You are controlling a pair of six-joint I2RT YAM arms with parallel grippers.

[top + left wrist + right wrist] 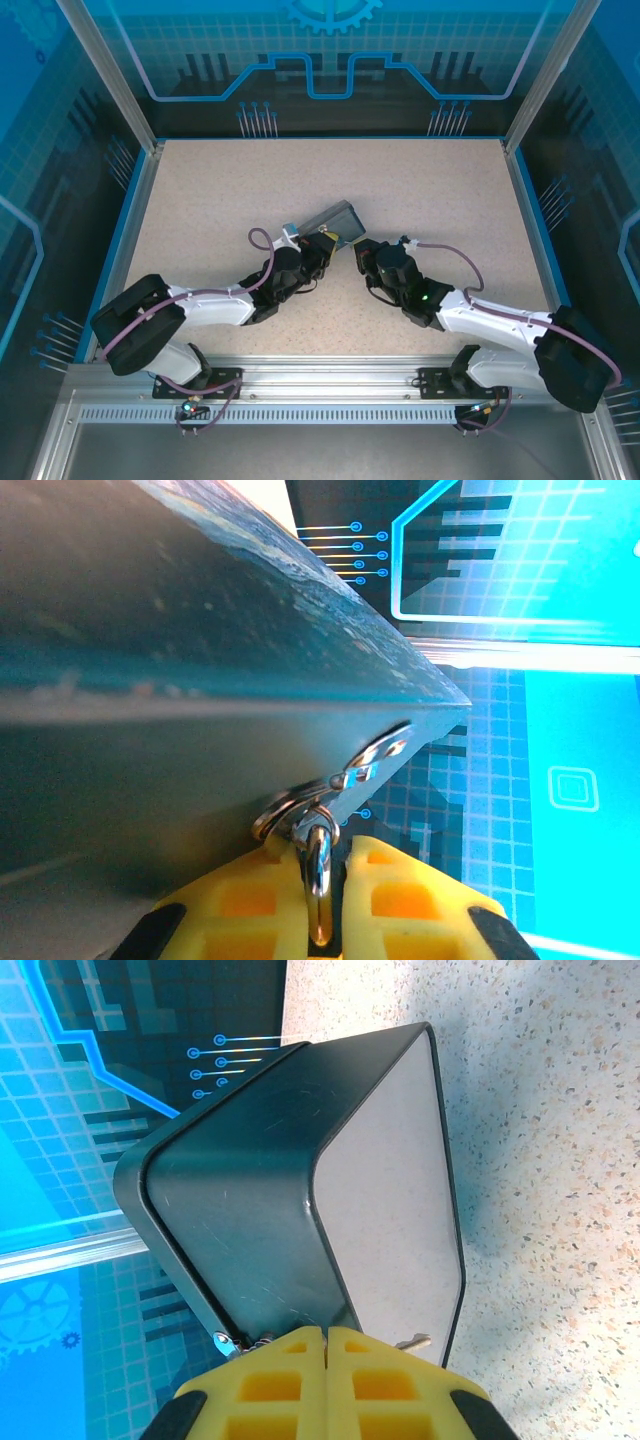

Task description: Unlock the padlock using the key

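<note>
Claws meeting at tin box, left one on the padlock

Both arms reach to mid counter (420, 190) and meet at a dark grey tin box (338, 218) that sits tilted between them. Left claw (328, 241) comes at the box from the left, right claw (358, 251) from the right, the two close together.

Left wrist view: yellow fingers (240, 900) of the left claw (320, 852) are clamped on a small silver loop, looks like the padlock (319, 878) shackle; its body is hidden between the fingers. The loop hangs at the box's silver hasp (385, 750), with a coiled metal ring (278, 818) touching it at the box (200, 680) edge.

Right wrist view: right claw (325, 1338) has its fingers pressed together, no gap, fingertips right up against the near bottom edge of the box (290, 1180). A small silver tip (415, 1341) pokes out just beside the fingertips, too small to tell what it is. Speckled counter (560, 1160) lies beyond the box
</note>
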